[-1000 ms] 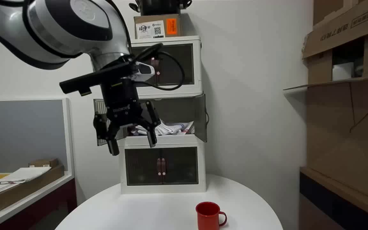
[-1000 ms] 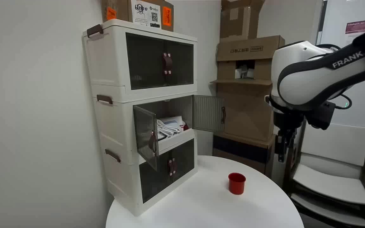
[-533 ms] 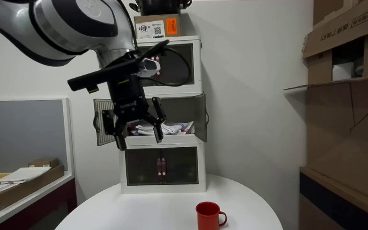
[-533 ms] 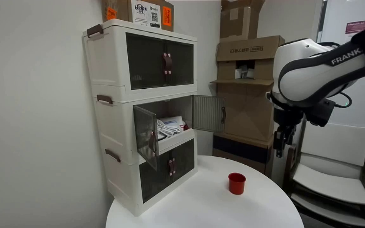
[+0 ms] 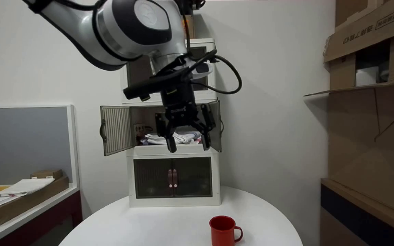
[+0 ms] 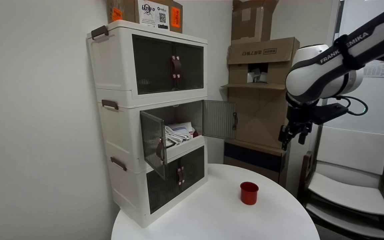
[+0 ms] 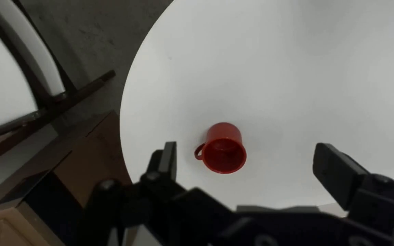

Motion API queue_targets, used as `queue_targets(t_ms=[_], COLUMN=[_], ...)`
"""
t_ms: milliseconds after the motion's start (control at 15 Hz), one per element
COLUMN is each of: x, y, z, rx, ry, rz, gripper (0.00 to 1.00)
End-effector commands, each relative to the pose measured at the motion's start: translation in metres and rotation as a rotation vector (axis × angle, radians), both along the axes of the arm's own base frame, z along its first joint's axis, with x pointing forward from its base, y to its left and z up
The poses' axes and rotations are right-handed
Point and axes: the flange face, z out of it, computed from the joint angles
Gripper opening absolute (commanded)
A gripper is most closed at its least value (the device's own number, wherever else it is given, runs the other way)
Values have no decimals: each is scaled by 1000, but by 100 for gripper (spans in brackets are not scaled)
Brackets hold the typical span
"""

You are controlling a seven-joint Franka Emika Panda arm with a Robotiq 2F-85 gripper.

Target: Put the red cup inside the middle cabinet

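The red cup (image 5: 222, 234) stands upright on the white round table in both exterior views (image 6: 249, 196). In the wrist view the cup (image 7: 223, 133) lies between the fingers in the picture, closer to the left finger, its handle pointing left. My gripper (image 5: 189, 146) is open and empty, high above the table and apart from the cup; it also shows in an exterior view (image 6: 292, 144) and in the wrist view (image 7: 246, 148). The middle cabinet (image 6: 120, 130) has both doors open (image 6: 153, 143). Folded white cloths (image 6: 178, 131) lie inside it. In an exterior view my gripper partly hides its opening (image 5: 149, 150).
The top cabinet (image 6: 110, 60) and bottom cabinet (image 6: 130, 193) are shut. The middle cabinet's far door (image 6: 219, 119) sticks out sideways. Cardboard boxes (image 6: 258, 110) stand behind the table (image 6: 212, 213). A chair (image 6: 352, 193) stands beside it. A cable loop (image 5: 239, 82) hangs from my wrist.
My arm and gripper have moved to the right in an exterior view, now in front of the middle cabinet, and the gripper has risen and turned slightly. The gripper stays open; the cup has not moved.
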Motion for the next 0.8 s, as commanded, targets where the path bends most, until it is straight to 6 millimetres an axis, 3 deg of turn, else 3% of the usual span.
queue_targets(t_ms=[0,333,733], x=[48,93,122], y=[-21,-42,-75], z=[-8,-37,-91], rx=[-10,-15,-12], ry=[-41,-54,17], rz=[-129,-145,-48], gripper=[100,100,100])
